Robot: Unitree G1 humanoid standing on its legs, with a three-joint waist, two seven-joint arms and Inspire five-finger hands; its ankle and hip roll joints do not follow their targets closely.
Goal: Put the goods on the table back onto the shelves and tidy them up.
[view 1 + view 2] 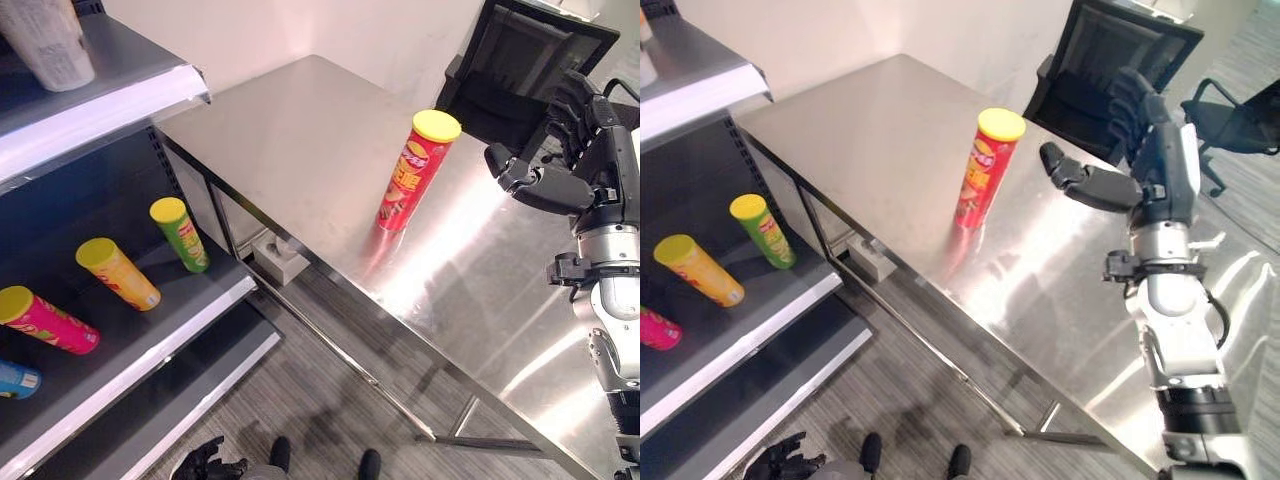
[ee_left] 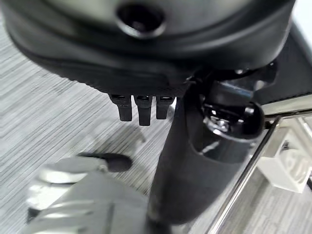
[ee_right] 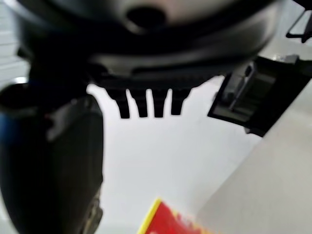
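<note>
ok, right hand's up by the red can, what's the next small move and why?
Probably ease the right hand toward the red can and close round its body. The can stands upright on the steel table, untouched, and the hand hangs open beside it with a clear gap between thumb and can. The left hand hangs low by the floor, too far away to help.

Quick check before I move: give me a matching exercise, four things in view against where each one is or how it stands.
Things:
1. red cylindrical snack can with yellow lid
2. green cylindrical snack can with yellow lid
3. right robot hand
4. black office chair

Places or states:
A. standing on the dark shelf board
B. beyond the far edge of the steel table
C. upright on the steel table
D. open, raised beside the red can, not touching it

Pairs: 1-C, 2-A, 3-D, 4-B
</note>
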